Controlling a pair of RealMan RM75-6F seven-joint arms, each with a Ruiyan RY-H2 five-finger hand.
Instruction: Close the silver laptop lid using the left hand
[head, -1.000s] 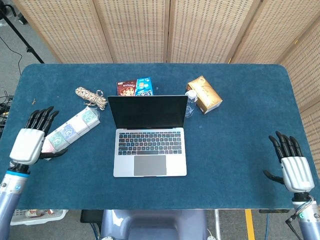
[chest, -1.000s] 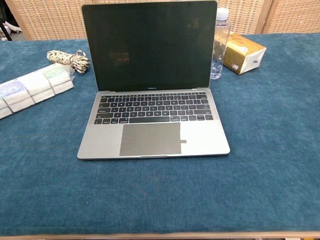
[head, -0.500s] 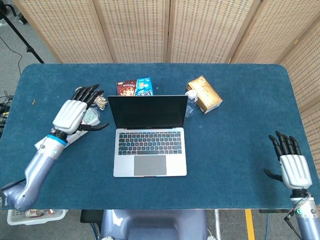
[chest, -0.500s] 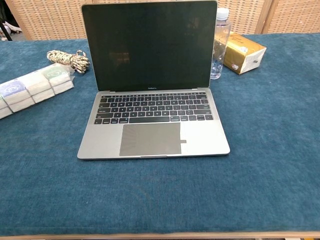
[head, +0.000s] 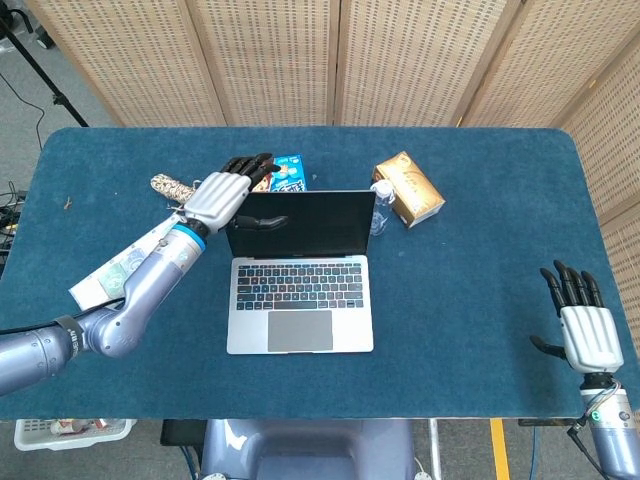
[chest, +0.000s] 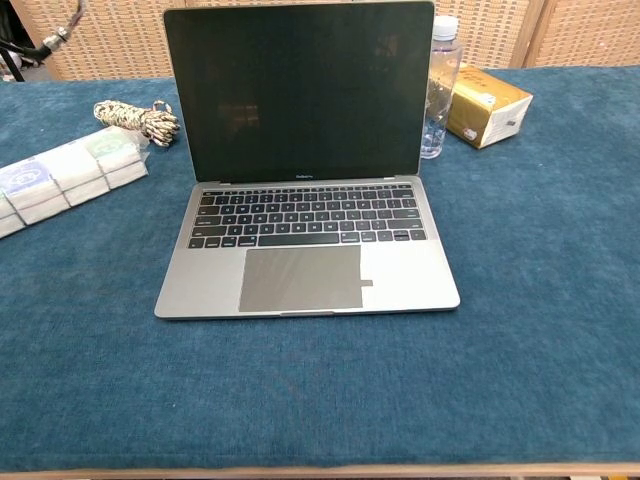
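The silver laptop (head: 299, 300) (chest: 306, 265) stands open at the table's middle, its dark screen (chest: 298, 90) upright and facing me. In the head view my left hand (head: 222, 194) hovers over the lid's top left corner, fingers stretched out past the lid's top edge and thumb hanging in front of the screen. It holds nothing, and whether it touches the lid cannot be told. My right hand (head: 584, 328) hovers open near the table's right front edge, far from the laptop. The chest view shows neither hand.
Behind the laptop lie a snack box (head: 283, 172), a clear water bottle (head: 380, 207) (chest: 440, 88) and a gold box (head: 409, 188) (chest: 486, 105). To the left are a coiled rope (head: 170, 188) (chest: 137, 120) and a wrapped pack of tissues (head: 111, 273) (chest: 62, 172).
My left arm has swung from the table's left edge up and right, over the tissue pack and rope, to the laptop lid's top left corner. The right hand has barely moved.
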